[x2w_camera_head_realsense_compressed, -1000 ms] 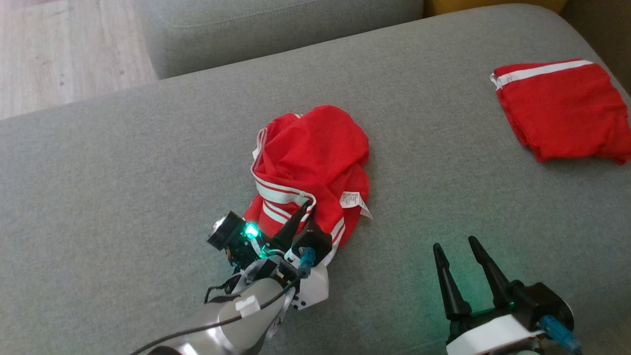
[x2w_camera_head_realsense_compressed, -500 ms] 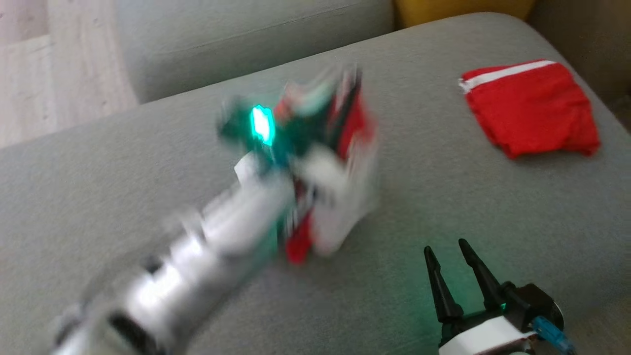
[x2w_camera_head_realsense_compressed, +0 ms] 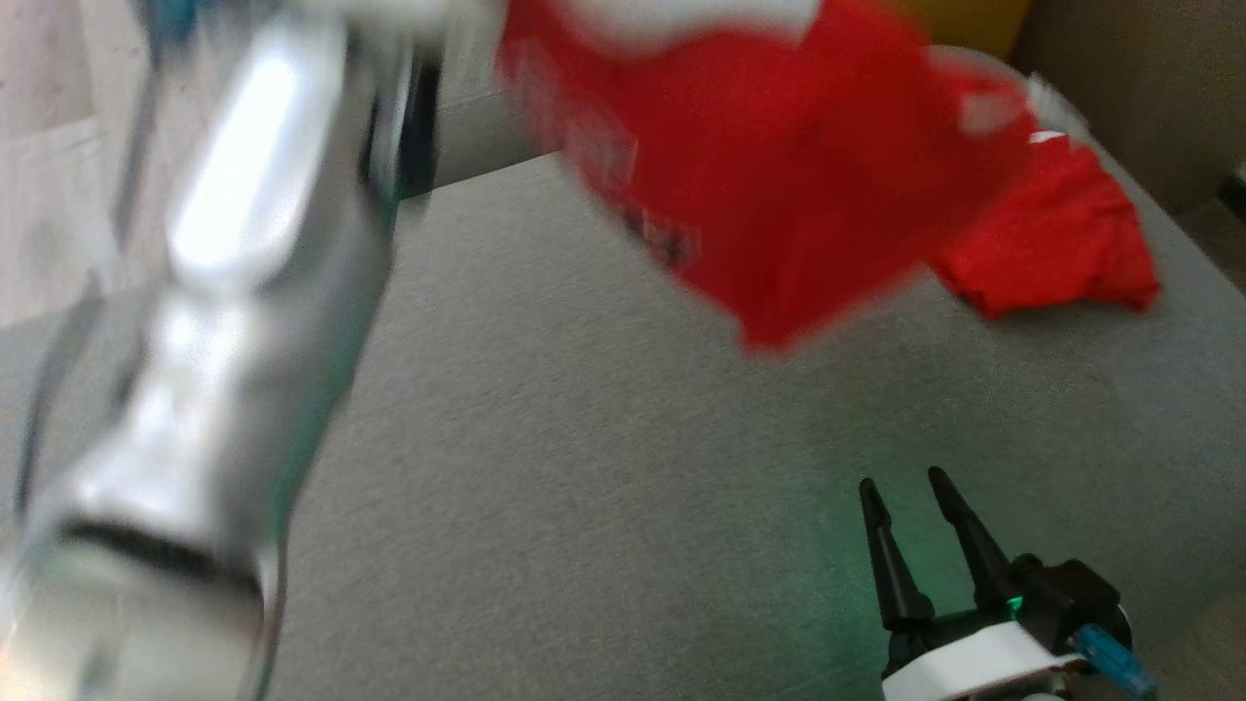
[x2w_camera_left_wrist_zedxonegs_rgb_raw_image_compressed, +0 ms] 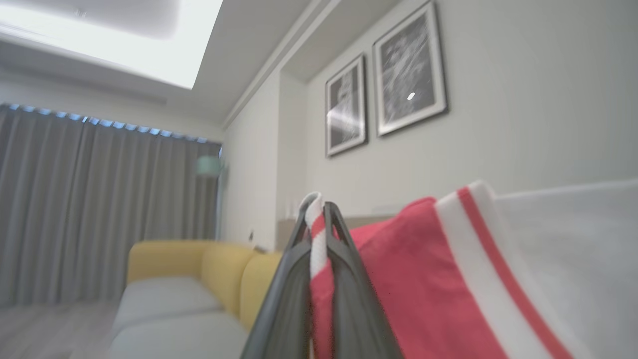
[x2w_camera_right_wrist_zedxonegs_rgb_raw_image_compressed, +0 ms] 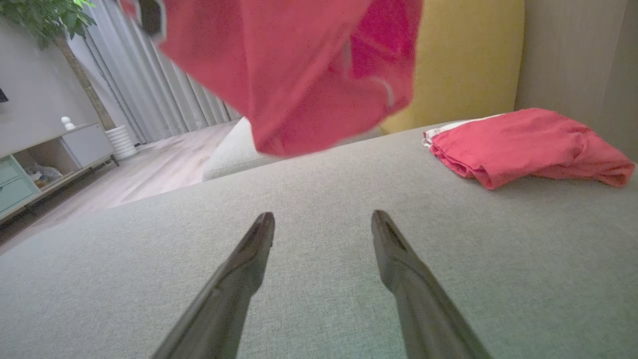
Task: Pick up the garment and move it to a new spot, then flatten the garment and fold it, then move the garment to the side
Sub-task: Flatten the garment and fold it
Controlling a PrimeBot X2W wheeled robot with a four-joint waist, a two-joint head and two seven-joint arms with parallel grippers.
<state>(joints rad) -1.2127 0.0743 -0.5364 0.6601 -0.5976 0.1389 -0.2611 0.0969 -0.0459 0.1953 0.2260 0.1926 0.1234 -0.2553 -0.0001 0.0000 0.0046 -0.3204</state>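
Note:
The garment (x2w_camera_head_realsense_compressed: 779, 185) is red with white striped trim and hangs in the air above the grey sofa, blurred by motion. My left gripper (x2w_camera_left_wrist_zedxonegs_rgb_raw_image_compressed: 319, 212) is shut on its white-and-red striped edge (x2w_camera_left_wrist_zedxonegs_rgb_raw_image_compressed: 316, 234), raised high and pointing toward the room's wall. From below, the right wrist view catches the garment (x2w_camera_right_wrist_zedxonegs_rgb_raw_image_compressed: 299, 75) dangling over the cushion. My left forearm (x2w_camera_head_realsense_compressed: 224, 321) fills the head view's left side as a blurred silver mass. My right gripper (x2w_camera_head_realsense_compressed: 905, 497) rests low at the lower right, open, with nothing between its fingers (x2w_camera_right_wrist_zedxonegs_rgb_raw_image_compressed: 254, 249).
A second red garment (x2w_camera_head_realsense_compressed: 1056, 239) lies folded at the far right of the grey sofa seat (x2w_camera_head_realsense_compressed: 584, 467), also in the right wrist view (x2w_camera_right_wrist_zedxonegs_rgb_raw_image_compressed: 523, 144). A yellow cushion (x2w_camera_right_wrist_zedxonegs_rgb_raw_image_compressed: 463, 65) stands behind it. Wooden floor (x2w_camera_right_wrist_zedxonegs_rgb_raw_image_compressed: 164, 169) lies beyond the sofa's left edge.
My left arm has swung up fast, lifting the garment off the cushion into the air. The head camera shifted slightly. My right gripper stayed put, open.

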